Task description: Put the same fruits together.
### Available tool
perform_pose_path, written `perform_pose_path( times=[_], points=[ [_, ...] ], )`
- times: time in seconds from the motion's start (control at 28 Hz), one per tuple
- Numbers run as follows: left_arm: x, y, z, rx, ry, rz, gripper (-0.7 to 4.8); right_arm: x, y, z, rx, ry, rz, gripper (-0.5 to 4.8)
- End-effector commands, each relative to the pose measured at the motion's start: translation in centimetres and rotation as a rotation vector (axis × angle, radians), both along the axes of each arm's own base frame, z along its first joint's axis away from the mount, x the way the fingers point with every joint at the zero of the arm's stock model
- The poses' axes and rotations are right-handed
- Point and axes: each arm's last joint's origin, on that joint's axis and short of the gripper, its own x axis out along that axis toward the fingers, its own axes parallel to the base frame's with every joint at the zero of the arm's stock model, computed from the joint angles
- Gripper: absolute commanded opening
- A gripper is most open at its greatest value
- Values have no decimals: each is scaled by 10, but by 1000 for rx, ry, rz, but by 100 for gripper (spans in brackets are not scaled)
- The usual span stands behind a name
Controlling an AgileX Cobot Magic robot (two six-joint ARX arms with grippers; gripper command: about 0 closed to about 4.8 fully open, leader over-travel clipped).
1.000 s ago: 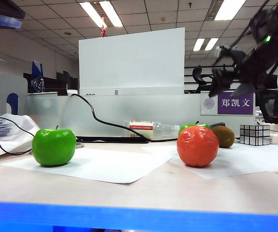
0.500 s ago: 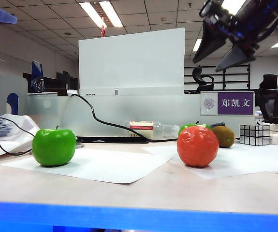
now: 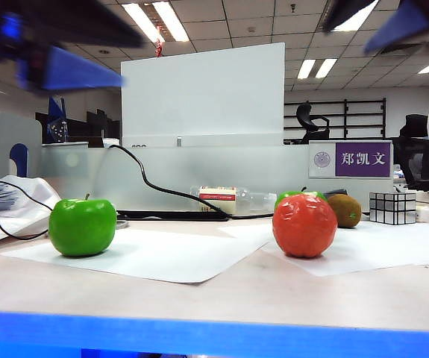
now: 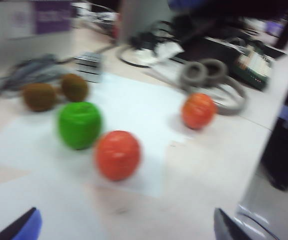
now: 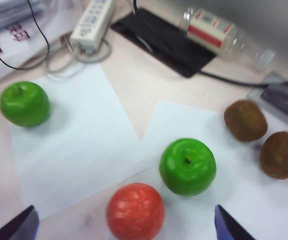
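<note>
The right pincer [image 3: 382, 19] was raised clear, open and empty. The left pincer [image 3: 46, 56], also open, was brought in high above the lone apple [image 3: 83, 227], judged the next pick.

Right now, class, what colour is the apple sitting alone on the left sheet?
Bright green apple, clearest in the right wrist view.

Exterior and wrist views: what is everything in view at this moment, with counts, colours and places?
green apples: two; one alone on the left paper sheet, one on the right sheet
kiwis: two, brown, side by side on the right sheet
orange-red fruits: two; one beside the right apple, one off the paper
mirrored cube: one, silver, beyond the kiwis
plastic bottle: one, clear, lying at the back
power strip: one, white, back
left gripper: open, raised, empty
right gripper: open, raised, empty
</note>
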Motion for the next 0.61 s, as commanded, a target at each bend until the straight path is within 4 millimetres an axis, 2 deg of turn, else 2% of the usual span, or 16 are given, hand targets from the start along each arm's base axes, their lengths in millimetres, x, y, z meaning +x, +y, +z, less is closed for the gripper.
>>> perform_pose_path(
  times=[0.04, 0.14, 0.25, 0.43, 0.61],
  points=[
    [0, -22, -3, 13, -54, -18, 479, -17, -3, 8, -1, -6, -10, 479],
    [-4, -38, -9, 38, -56, -50, 479, -24, -3, 7, 1, 29, 7, 479],
    [-7, -43, -10, 43, -58, -53, 479, -26, -1, -3, -7, 81, 22, 479],
    [-7, -43, -10, 44, -70, -61, 479, -25, 17, -43, -3, 142, 77, 479],
    [-6, -42, -9, 50, -82, -54, 479, -23, 36, -81, 20, 162, 52, 479]
  ],
)
